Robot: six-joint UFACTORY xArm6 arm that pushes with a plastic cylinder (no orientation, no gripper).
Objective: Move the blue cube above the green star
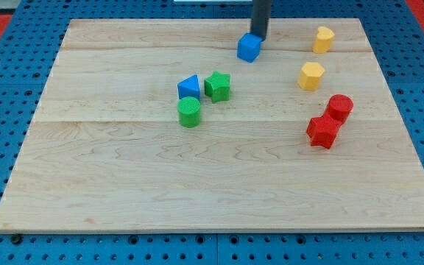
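The blue cube (249, 48) sits near the view's top, a little right of centre. My tip (260, 37) is the lower end of the dark rod and touches the cube's upper right side. The green star (217, 86) lies lower and to the left of the cube, near the board's middle. A blue triangular block (188, 87) sits against the star's left side.
A green cylinder (189, 112) lies just below the blue triangular block. Two yellow blocks (323, 39) (311, 76) are at the upper right. A red cylinder (339, 107) and a red star (322, 132) sit together at the right. The wooden board (212, 191) ends at the blue pegboard.
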